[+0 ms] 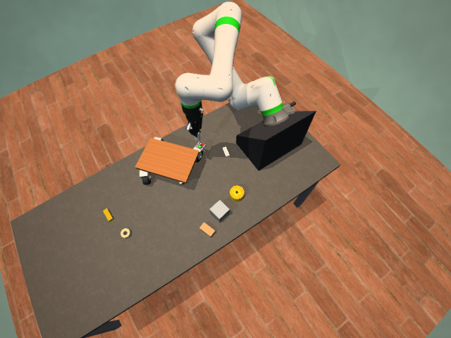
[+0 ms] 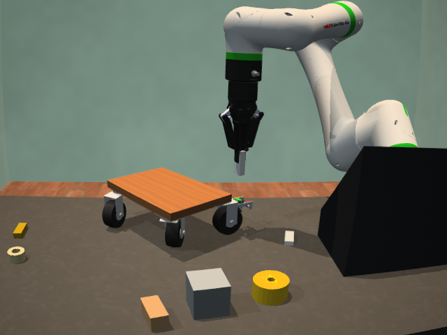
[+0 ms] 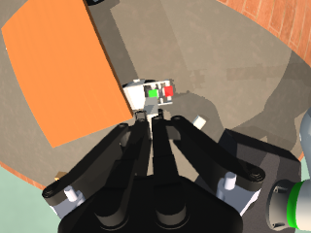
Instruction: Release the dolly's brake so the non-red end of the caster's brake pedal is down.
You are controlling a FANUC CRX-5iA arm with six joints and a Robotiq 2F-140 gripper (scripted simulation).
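Closed black two-finger gripper [image 2: 240,166] hangs above the green-and-red brake pedal [image 2: 241,199]; open air lies between them. At nine o'clock of the pedal, the orange wooden dolly deck [image 2: 169,191] bounds the approach. At three o'clock, a small white block [image 2: 289,237] and the black angular pedestal [image 2: 390,209] stand apart.

The arm [image 2: 288,26] arches over, its end effector [image 2: 240,167] pointing straight down, fingers closed on a small light-grey bar.
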